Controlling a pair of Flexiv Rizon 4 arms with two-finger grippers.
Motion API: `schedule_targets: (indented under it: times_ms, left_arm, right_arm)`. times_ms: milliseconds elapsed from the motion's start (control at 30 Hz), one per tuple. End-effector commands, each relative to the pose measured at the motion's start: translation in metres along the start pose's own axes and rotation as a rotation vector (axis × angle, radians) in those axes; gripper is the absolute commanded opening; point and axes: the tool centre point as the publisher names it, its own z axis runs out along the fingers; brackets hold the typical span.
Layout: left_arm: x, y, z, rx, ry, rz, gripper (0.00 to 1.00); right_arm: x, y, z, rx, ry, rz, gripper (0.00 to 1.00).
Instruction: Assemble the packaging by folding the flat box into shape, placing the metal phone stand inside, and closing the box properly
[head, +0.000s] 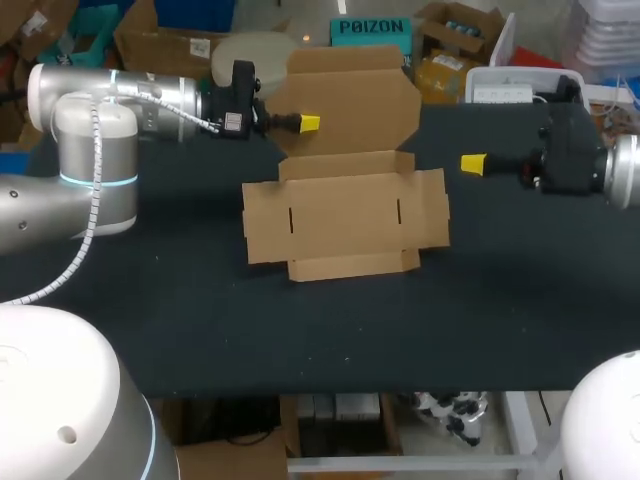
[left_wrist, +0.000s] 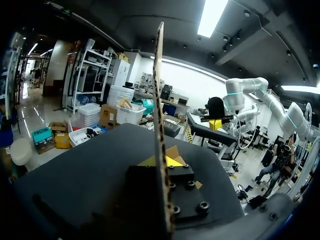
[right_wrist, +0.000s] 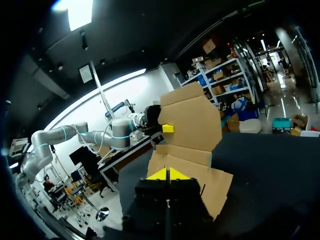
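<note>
A brown cardboard box (head: 345, 215) lies unfolded on the black table, its side flaps spread flat. Its lid panel (head: 355, 95) stands upright at the back. My left gripper (head: 308, 123) is shut on the lid's left edge. In the left wrist view the lid (left_wrist: 160, 100) shows edge-on, rising from between the yellow tips of the left gripper (left_wrist: 161, 161). My right gripper (head: 473, 162) hovers to the right of the box, apart from it, shut on nothing. In the right wrist view the right gripper (right_wrist: 168, 174) has its tips together, pointing toward the box (right_wrist: 210, 185). No phone stand is in view.
The black table (head: 320, 330) stretches wide in front of the box and to both sides. Its far edge runs just behind the raised lid.
</note>
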Motion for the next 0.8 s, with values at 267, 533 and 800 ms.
schedule_targets:
  times_ms: [267,533,800]
  left_arm:
    - [0.014,-0.004,0.000,0.060,0.066,0.103,0.00]
    - [0.020,-0.007,0.001,0.068,0.076,0.138,0.00]
    - [0.026,-0.009,0.003,0.074,0.076,0.162,0.00]
  right_arm:
    - [0.038,-0.005,-0.002,-0.021,-0.078,-0.155,0.00]
    - [0.053,-0.032,-0.001,-0.024,-0.149,-0.252,0.00]
    - [0.061,-0.060,-0.004,-0.057,-0.226,-0.304,0.00]
